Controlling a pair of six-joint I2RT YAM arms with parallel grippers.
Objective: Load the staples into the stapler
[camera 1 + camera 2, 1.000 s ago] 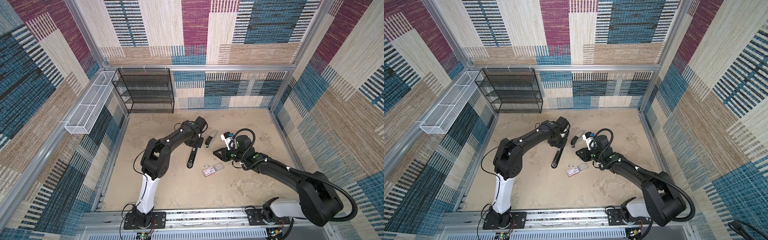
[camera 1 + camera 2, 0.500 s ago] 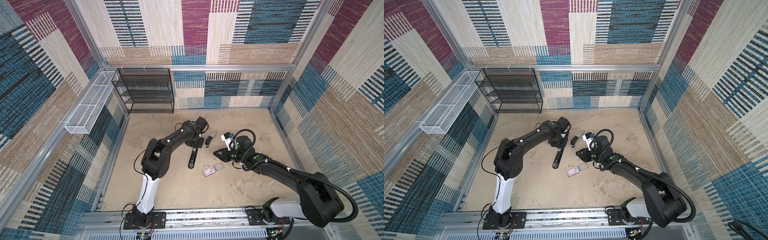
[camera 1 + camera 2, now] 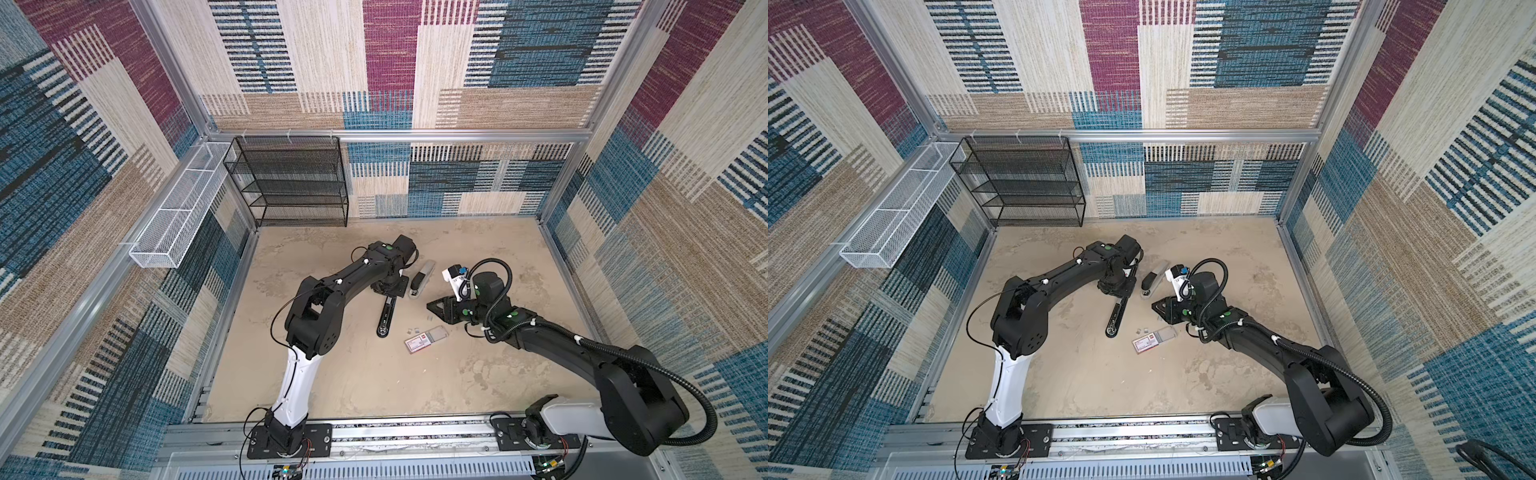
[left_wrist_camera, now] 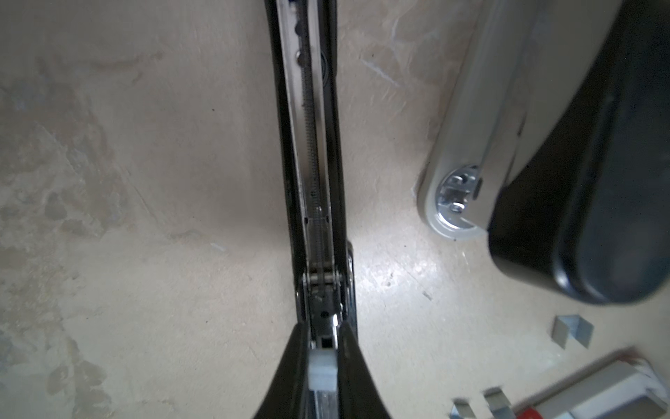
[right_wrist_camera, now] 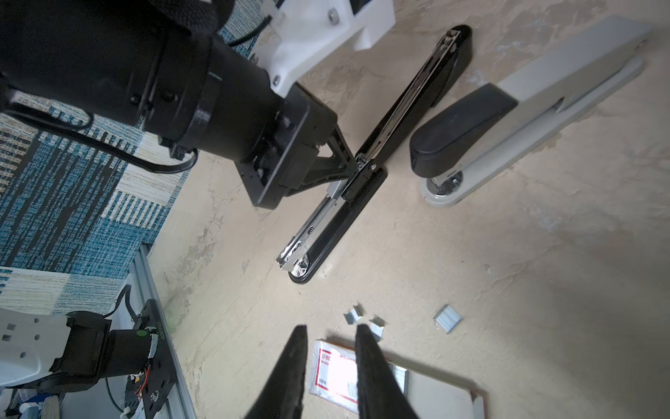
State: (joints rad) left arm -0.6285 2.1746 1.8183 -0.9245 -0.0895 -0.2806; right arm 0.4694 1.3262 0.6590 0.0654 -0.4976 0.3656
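Observation:
The black stapler (image 3: pixel 385 316) lies folded open on the sandy floor, its metal channel (image 4: pixel 312 152) facing up. My left gripper (image 4: pixel 322 341) is shut on a silvery staple strip, held at the stapler's channel near the hinge. The gripper's place over the stapler shows in both top views (image 3: pixel 388 291). Loose staples (image 5: pixel 353 313) lie in short silvery strips beside the red-and-white box (image 5: pixel 337 373), whose grey tray (image 5: pixel 435 395) is slid partly out. My right gripper (image 5: pixel 330 333) hangs open just above the box, with nothing between its fingers.
A second stapler (image 3: pixel 419 278), grey with a black handle, lies close beside the black one. Another staple strip (image 5: pixel 448 318) rests to one side. A black mesh shelf (image 3: pixel 291 178) stands at the back left, and a white wire basket (image 3: pixel 183 216) hangs on the left wall.

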